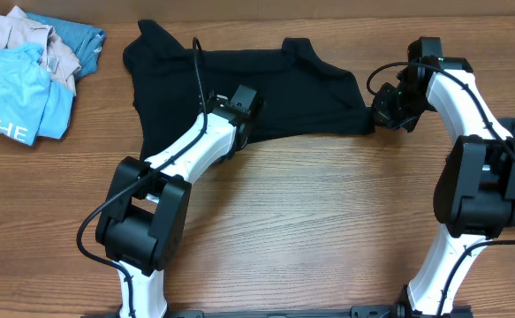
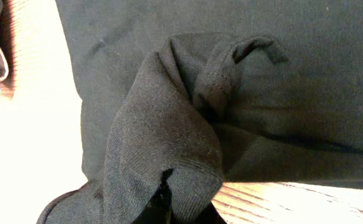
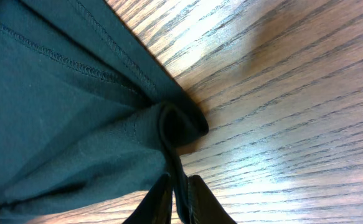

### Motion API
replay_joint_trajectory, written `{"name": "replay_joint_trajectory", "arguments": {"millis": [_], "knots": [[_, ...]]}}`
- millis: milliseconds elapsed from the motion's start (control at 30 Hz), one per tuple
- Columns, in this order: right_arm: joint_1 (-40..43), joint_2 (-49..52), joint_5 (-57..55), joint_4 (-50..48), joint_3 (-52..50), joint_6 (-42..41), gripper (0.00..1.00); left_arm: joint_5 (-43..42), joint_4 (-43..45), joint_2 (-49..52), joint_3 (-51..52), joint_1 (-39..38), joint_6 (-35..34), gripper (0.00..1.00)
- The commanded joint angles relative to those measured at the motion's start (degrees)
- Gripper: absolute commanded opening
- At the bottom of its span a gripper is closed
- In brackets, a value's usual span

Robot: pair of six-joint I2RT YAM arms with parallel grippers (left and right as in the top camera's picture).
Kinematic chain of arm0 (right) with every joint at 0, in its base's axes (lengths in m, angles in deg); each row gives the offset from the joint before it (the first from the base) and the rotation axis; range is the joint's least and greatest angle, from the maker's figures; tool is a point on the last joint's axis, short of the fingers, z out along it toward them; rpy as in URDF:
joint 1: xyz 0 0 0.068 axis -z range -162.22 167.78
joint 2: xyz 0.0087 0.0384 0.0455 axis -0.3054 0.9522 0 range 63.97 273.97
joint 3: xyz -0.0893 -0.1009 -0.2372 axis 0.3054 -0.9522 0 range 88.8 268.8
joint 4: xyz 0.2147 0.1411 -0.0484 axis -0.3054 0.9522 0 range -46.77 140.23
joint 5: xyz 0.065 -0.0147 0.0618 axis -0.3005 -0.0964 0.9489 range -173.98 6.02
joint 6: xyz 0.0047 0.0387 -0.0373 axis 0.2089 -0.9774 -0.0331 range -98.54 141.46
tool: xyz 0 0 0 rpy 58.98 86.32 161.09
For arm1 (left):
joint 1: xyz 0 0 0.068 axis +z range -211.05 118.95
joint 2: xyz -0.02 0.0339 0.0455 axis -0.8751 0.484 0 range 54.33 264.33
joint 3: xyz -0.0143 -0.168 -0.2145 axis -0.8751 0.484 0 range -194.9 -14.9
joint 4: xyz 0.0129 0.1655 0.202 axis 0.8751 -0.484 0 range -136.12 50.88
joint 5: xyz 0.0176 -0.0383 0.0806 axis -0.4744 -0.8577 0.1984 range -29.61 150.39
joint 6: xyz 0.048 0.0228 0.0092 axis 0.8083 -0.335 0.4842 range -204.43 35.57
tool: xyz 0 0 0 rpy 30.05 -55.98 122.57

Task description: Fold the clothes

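Overhead view was evenly lit from above and sharp throughout; only soft, short shadows fell on the table. Left wrist view was badly overexposed, the wood at left blown out to white. Right wrist view carried broad glare across the grain; the black garment read teal, its nearest edge blurred.

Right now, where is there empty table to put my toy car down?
The biggest bare wood lies between the left arm and right arm, below the black shirt. More sits under the clothes pile, bottom left. The top is crowded: pile, shirt, both arms.
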Motion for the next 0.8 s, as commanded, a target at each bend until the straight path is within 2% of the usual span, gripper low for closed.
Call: {"name": "replay_joint_trajectory", "arguments": {"millis": [0,133,333,433,533,600,633,700,767], "knots": [[0.5,-1.64,0.0,-0.11,1.62,-0.28,0.13,1.18,-1.99,0.83,-4.09,-0.39,-1.95,0.08],[0.5,-1.64,0.0,-0.11,1.62,-0.28,0.13,1.16,-3.37,0.83,-6.36,-0.39,-1.95,0.09],[0.5,-1.64,0.02,-0.11,1.62,-0.28,0.13,-1.44,-4.07,0.83,-6.36,-0.39,-1.92,0.29],[0.5,-1.64,0.02,-0.11,1.62,-0.28,0.13,-2.03,-4.09,0.83,-6.36,-0.39,-1.95,0.31],[0.5,-1.64,0.0,0.33,1.62,-0.26,0.13,-2.03,-3.23,0.83,-6.34,-0.39,-1.95,0.38],[0.5,-1.64,0.0,0.31,1.62,-0.28,0.13,-2.23,-2.67,0.83,-6.34,-0.39,-1.95,0.37],[0.5,-1.64,0.02,0.33,1.62,-0.28,0.13,-2.47,-2.38,0.83,-6.34,-0.39,-1.97,0.22],[0.5,-1.64,0.02,0.35,1.62,-0.28,0.12,-3.17,-2.21,0.83,-6.36,-0.39,-1.97,0.04],[0.5,-1.64,0.07,0.57,1.62,-0.33,0.07,-3.96,-2.84,0.83,-6.88,-0.46,-2.16,0.04]]}}
